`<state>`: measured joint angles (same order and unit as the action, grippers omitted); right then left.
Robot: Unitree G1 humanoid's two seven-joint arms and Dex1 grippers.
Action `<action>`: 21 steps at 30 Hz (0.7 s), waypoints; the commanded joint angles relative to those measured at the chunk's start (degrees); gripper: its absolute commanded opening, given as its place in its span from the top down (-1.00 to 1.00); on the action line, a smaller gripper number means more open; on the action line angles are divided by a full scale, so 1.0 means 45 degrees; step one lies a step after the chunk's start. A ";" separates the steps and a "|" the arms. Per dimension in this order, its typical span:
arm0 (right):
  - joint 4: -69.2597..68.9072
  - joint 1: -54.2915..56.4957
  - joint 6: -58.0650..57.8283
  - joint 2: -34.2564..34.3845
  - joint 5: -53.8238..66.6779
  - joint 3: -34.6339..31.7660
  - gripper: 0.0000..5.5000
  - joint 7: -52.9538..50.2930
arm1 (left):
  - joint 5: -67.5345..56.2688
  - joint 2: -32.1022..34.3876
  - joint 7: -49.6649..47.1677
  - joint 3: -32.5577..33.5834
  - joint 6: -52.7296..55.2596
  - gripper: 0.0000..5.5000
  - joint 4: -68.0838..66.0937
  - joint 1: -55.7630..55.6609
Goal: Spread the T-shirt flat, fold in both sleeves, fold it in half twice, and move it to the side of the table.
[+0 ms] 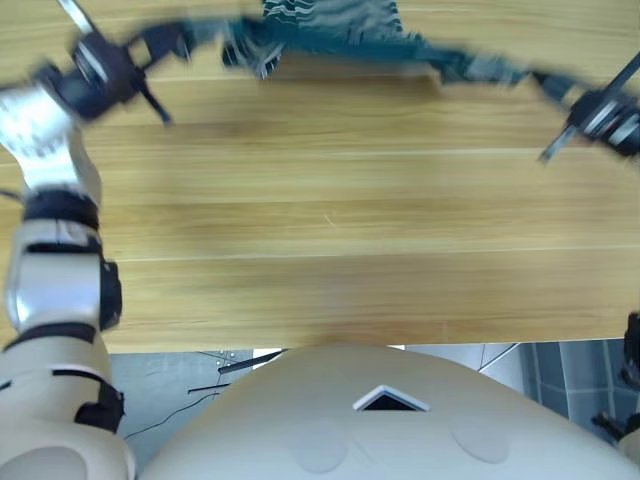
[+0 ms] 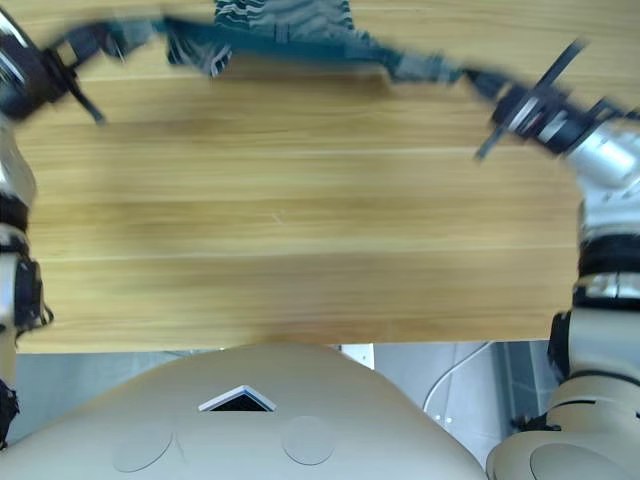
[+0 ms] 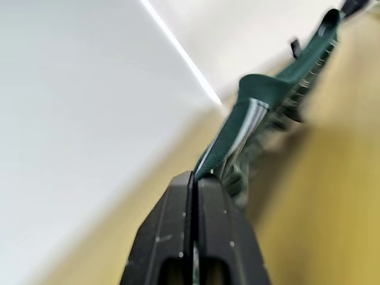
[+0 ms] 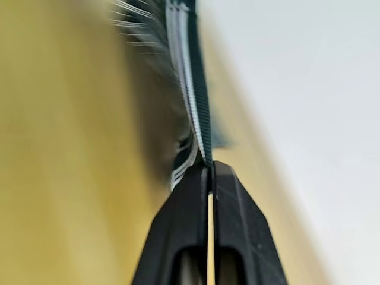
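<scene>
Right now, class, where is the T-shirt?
In the eye views the T-shirt stretches across the table's far side, its ends pinched by the left pincer and the right pincer.

The T-shirt (image 1: 330, 30) is soft, matt cloth, dark green with fine white stripes, and its pinched edges look thin, limp and creased. The table (image 1: 330, 220) has a pale wood top with long straight grain lines and a smooth, faintly satin finish. The left gripper (image 3: 195, 178) and the right gripper (image 4: 210, 169) look like hard black plastic, matt with a dull sheen and a few pale specks and scuffs on the flat faces, while the wall (image 3: 77, 107) behind is plain white, smooth and matt.
</scene>
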<state>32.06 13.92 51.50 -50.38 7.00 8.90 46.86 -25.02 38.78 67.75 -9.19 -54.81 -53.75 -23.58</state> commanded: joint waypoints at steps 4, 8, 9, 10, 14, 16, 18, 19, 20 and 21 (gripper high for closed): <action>-0.2993 -0.1045 -0.0418 -0.0856 0.1705 0.0122 0.99 0.2292 | 0.1426 -0.0244 0.0699 -0.0323 -0.0290 1.00 0.2707 0.1771; -0.3590 -0.1562 -0.1176 -0.1098 0.0594 0.0518 0.99 0.2947 | 0.2850 0.0401 0.0314 -0.0343 -0.0338 1.00 0.3941 0.2387; -0.3673 -0.1667 -0.1269 -0.1076 0.0332 0.0594 0.99 0.3024 | 0.3196 0.0543 0.0206 -0.0361 -0.0369 1.00 0.4199 0.2573; -0.3854 -0.1895 -0.1312 -0.1040 0.0016 0.0732 0.99 0.3066 | 0.3532 0.0738 0.0138 -0.0418 -0.0381 1.00 0.4608 0.2880; -0.4714 -0.2701 -0.1353 -0.0988 -0.0107 0.1103 0.99 0.3344 | 0.4086 0.1473 -0.0073 -0.0478 -0.0310 1.00 0.6132 0.3979; -0.5019 -0.2983 -0.1408 -0.1059 0.0227 0.1293 0.99 0.3692 | 0.3877 0.1902 -0.0065 -0.0404 -0.0141 1.00 0.7001 0.4486; -0.4834 -0.3030 -0.1577 -0.1104 -0.0064 0.1375 0.99 0.3825 | 0.3784 0.2372 -0.0115 -0.0234 0.0057 1.00 0.7700 0.4931; -0.4758 -0.3071 -0.1657 -0.1128 -0.0173 0.1405 0.99 0.3911 | 0.3812 0.2602 -0.0191 -0.0141 0.0148 1.00 0.8015 0.5159; -0.4729 -0.3130 -0.1717 -0.1157 -0.0261 0.1415 0.99 0.3969 | 0.3865 0.2797 -0.0267 -0.0066 0.0227 1.00 0.8272 0.5367; -0.4769 -0.3207 -0.1770 -0.1187 -0.0291 0.1405 0.99 0.3994 | 0.3917 0.2943 -0.0318 -0.0027 0.0293 1.00 0.8439 0.5495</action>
<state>10.65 0.09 44.25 -54.64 6.68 15.25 63.93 -7.27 49.71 66.85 -10.12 -54.41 -17.82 -0.21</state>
